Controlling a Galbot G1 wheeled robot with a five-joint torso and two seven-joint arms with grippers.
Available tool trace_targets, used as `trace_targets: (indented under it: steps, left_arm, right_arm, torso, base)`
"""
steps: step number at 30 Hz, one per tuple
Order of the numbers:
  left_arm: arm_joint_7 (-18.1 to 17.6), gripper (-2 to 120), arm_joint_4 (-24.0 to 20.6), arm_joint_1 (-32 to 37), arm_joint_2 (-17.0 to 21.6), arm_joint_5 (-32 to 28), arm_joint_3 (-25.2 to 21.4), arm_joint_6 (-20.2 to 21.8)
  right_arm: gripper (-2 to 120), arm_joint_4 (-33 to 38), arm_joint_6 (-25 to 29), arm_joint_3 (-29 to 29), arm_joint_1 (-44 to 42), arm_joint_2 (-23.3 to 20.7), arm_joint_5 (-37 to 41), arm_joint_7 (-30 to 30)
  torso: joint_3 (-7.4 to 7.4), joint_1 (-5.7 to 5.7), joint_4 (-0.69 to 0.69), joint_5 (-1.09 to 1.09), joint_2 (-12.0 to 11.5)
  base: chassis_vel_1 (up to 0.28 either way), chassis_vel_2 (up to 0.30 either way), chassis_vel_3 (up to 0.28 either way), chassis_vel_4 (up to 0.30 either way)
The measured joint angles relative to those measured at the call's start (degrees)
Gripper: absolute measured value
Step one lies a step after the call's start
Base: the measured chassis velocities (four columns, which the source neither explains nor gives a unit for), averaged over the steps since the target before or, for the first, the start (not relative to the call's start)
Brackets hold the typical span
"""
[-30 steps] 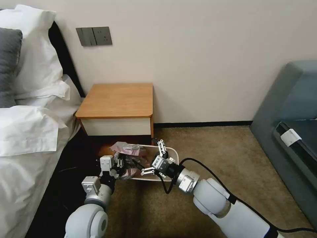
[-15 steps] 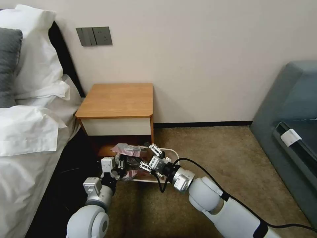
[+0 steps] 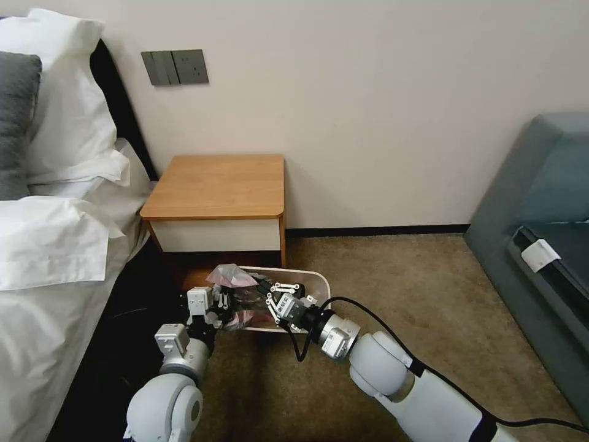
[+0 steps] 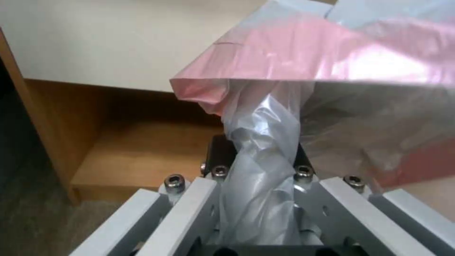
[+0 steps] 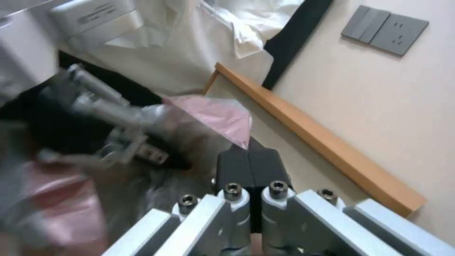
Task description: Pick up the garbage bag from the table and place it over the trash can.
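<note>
- Left gripper (image 3: 222, 305), lower centre of the head view: clamped on a twisted bunch of the garbage bag (image 3: 236, 277); in its wrist view the plastic (image 4: 265, 149) runs up between the pads.
- Right gripper (image 3: 276, 297), just right of it: pads (image 5: 249, 167) pressed together, touching the bag's grey film; whether any is pinched is unclear.
- Bag sits crumpled over the left end of the trash can (image 3: 319, 287), below the table (image 3: 218, 187).

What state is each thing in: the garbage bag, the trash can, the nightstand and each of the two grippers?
garbage bag: crumpled, bunched over the bin's left end, not spread over the rim.
trash can: upright on the carpet, right rim bare.
table: top bare.
left gripper: shut on the garbage bag.
right gripper: shut, pads together, beside the bag.
</note>
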Motion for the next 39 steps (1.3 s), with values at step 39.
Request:
trace_targets:
  steps: [39]
  left_arm:
    - [7.1,8,0.1,5.0,0.9,12.2,-0.7,-17.4]
  right_arm:
    - [0,-10.0,-2.9,1.4,10.3,-2.4,4.1,0.4]
  torso:
    - [0.00,0.00,0.00,0.00,0.0]
  base:
    - [0.000,0.000,0.000,0.000]
